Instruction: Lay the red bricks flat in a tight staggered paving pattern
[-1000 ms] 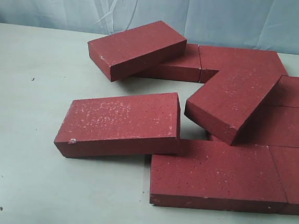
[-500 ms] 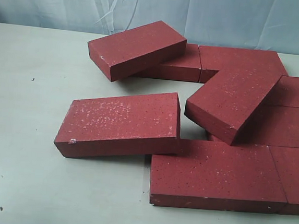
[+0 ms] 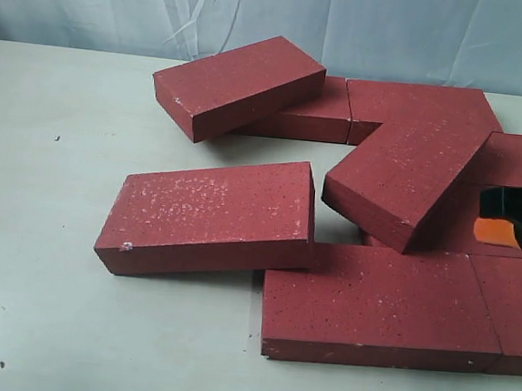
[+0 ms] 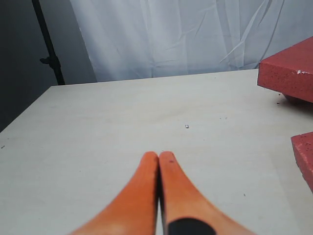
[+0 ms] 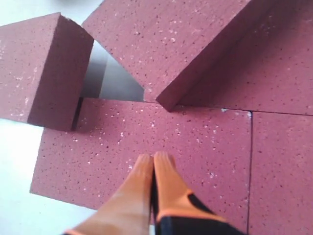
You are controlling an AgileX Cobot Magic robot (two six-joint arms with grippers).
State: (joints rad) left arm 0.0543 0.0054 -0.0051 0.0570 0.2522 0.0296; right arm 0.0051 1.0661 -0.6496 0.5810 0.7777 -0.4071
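Note:
Several dark red bricks lie loosely grouped on the table. One tilted brick (image 3: 239, 84) rests on a flat one (image 3: 318, 118) at the back. A second tilted brick (image 3: 409, 172) leans in the middle. A front-left brick (image 3: 209, 214) has its edge propped on the flat front brick (image 3: 375, 302). My right gripper (image 3: 492, 218) comes in from the right edge, shut and empty. In the right wrist view its tips (image 5: 155, 157) hover over the flat front brick (image 5: 122, 147), below the middle tilted brick (image 5: 171, 44). My left gripper (image 4: 159, 156) is shut over bare table, apart from two brick corners (image 4: 291, 71).
The pale table (image 3: 51, 186) stretches bare to the left of the bricks. A wrinkled light curtain (image 3: 395, 24) hangs behind. More flat bricks (image 3: 517, 305) fill the right side up to the frame edge. A dark stand pole (image 4: 46, 44) is beyond the table's far corner.
My right gripper has come into the exterior view from the right edge, above the flat bricks. The bricks have not moved.

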